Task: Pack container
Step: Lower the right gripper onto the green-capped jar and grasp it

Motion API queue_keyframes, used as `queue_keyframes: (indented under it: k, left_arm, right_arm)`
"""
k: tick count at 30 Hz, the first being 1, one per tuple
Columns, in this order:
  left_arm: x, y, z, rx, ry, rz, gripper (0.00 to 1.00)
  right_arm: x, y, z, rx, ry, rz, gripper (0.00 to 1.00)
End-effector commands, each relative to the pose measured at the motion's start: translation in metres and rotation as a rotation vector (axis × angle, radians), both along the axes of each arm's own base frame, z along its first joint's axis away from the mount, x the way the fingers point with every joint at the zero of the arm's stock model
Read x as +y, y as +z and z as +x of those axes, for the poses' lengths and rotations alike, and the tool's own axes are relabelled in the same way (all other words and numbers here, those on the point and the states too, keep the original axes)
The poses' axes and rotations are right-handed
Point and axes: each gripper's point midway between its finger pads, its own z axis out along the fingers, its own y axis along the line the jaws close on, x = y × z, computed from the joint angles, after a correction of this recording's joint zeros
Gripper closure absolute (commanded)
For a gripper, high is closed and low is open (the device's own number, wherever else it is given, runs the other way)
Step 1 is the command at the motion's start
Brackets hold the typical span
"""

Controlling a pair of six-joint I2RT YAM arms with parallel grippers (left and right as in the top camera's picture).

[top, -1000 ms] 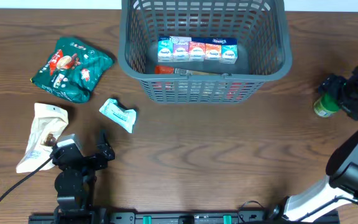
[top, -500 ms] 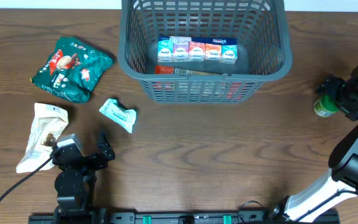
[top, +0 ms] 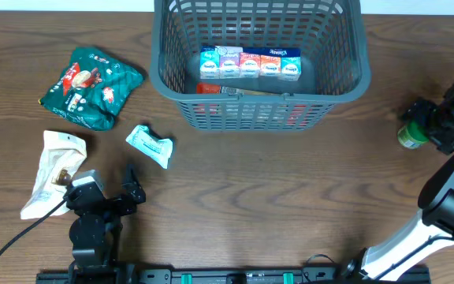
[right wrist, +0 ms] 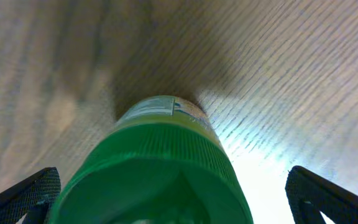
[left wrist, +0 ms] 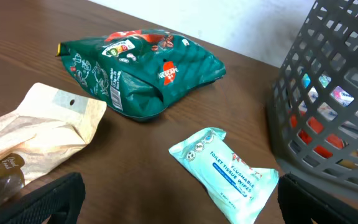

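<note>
The container, a dark grey lattice basket (top: 258, 106), stands at the back centre and also shows in the left wrist view (left wrist: 328, 93). It holds a row of small colourful packs (top: 249, 63) and a red item (top: 211, 89). My left gripper (top: 101, 189) (left wrist: 179, 205) is open and empty at the front left. It faces a light blue wipes packet (top: 150, 145) (left wrist: 225, 171). My right gripper (top: 426, 126) (right wrist: 173, 202) is open at the right edge. Its fingers stand wide on either side of an upright green-capped bottle (top: 409, 136) (right wrist: 160, 162).
A green Nescafe bag (top: 91, 87) (left wrist: 145, 68) lies at the far left. A beige pouch (top: 53, 170) (left wrist: 36, 134) lies just left of my left gripper. The wood table runs between the wipes packet and the bottle.
The right arm's lower links have shifted slightly. The bottle, the packets and the left arm have not moved.
</note>
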Motion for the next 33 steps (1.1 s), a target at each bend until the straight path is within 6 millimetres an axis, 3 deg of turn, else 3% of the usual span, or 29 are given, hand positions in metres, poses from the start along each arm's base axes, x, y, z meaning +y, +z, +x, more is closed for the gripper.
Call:
queue_keyframes:
  k: [1, 6, 10, 15, 19, 22, 24, 29, 33]
  left_arm:
    - [0.004, -0.012, -0.002, 0.036, 0.022, 0.001, 0.02]
    - [0.004, -0.012, -0.002, 0.036, 0.022, 0.001, 0.01]
    - [0.004, -0.012, -0.002, 0.036, 0.022, 0.001, 0.01]
    - [0.004, -0.012, -0.002, 0.036, 0.022, 0.001, 0.02]
    - [0.004, -0.012, -0.002, 0.036, 0.022, 0.001, 0.01]
    - [0.004, -0.012, -0.002, 0.036, 0.022, 0.001, 0.02]
    - [0.004, -0.012, -0.002, 0.036, 0.022, 0.001, 0.01]
    - [0.004, -0.012, -0.002, 0.036, 0.022, 0.001, 0.02]
    - [0.004, -0.012, -0.002, 0.036, 0.022, 0.001, 0.01]
  right_arm:
    - [-0.002, -0.02, -0.006, 0.042, -0.007, 0.024, 0.02]
    - [-0.001, -0.03, -0.007, 0.06, -0.007, 0.035, 0.03]
    - [-0.002, -0.03, -0.006, 0.057, -0.006, 0.033, 0.13]
    - [-0.002, -0.03, -0.005, 0.053, -0.002, 0.03, 0.51]
    - [-0.003, -0.03, -0.005, 0.052, -0.002, 0.029, 0.66]
    - [-0.003, -0.03, -0.005, 0.053, 0.006, 0.029, 0.89]
    - [-0.002, -0.03, -0.005, 0.054, 0.024, 0.03, 0.99]
    - [0.005, -0.026, 0.003, 0.02, 0.055, 0.063, 0.99]
    - [0.007, -0.009, 0.014, -0.025, 0.073, 0.075, 0.99]
